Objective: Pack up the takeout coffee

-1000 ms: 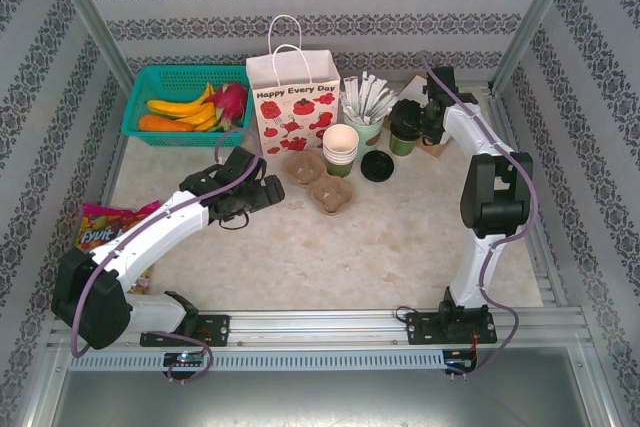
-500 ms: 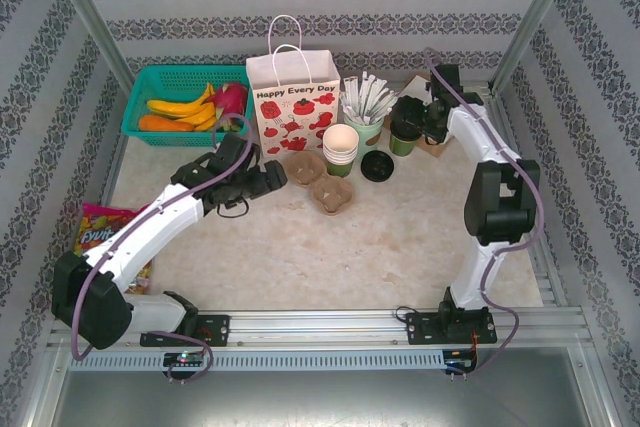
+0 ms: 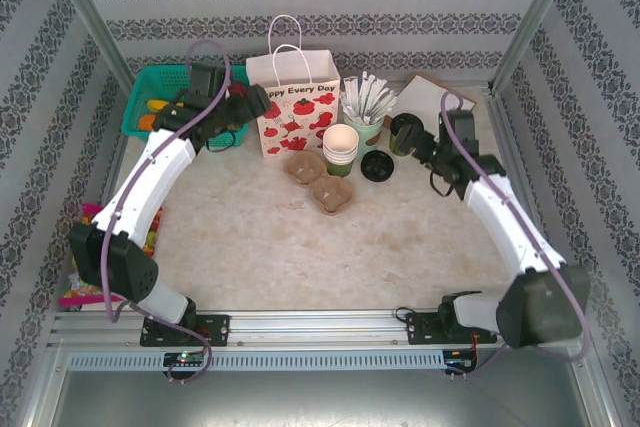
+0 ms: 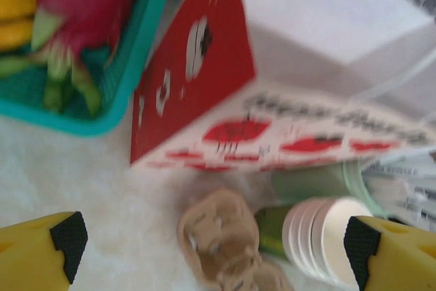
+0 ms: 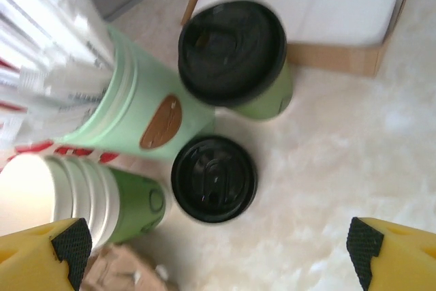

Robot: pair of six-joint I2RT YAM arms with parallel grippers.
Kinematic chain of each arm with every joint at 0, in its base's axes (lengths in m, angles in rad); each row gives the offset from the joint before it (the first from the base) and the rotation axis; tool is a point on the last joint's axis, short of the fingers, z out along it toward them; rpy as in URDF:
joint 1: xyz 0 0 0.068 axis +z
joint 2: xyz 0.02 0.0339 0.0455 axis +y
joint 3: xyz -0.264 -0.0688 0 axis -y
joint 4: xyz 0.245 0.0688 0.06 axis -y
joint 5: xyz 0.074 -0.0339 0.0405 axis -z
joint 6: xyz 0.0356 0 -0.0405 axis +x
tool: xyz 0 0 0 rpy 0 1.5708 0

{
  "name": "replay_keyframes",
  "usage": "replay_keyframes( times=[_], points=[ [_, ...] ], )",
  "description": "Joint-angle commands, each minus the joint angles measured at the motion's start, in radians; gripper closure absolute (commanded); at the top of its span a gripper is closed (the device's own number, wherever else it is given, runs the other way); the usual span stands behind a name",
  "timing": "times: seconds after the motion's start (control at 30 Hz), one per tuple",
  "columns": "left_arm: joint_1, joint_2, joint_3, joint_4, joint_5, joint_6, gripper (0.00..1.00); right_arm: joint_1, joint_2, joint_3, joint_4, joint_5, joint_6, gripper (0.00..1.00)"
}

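Hovering wide open and empty, our right gripper (image 5: 216, 253) sits near the takeout coffee (image 5: 235, 59), which stands upright beside the stick cup (image 5: 136, 117), likely lining up a grasp. Our left gripper (image 4: 211, 243), equally open, faces the paper bag (image 4: 306, 25), perhaps to steady it.

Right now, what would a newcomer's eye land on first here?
The white, red-printed bag standing upright at the back centre stands out most, with the teal basket of bright fruit just to its left. Right of the bag, a lidded green cup stands next to a loose black lid lying on the table. The open right end effector faces both.
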Motion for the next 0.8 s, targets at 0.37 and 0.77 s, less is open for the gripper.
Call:
replay_keyframes(
  times=[0.37, 0.77],
  points=[
    [0.073, 0.417, 0.584, -0.2, -0.05, 0.203, 0.35, 0.233, -0.288, -0.277, 0.096, 0.288, -0.055, 0.02],
    [0.072, 0.604, 0.801, -0.296, -0.056, 0.23, 0.64, 0.34, -0.3, -0.315, 0.099, 0.348, 0.122, 0.02]
  ],
)
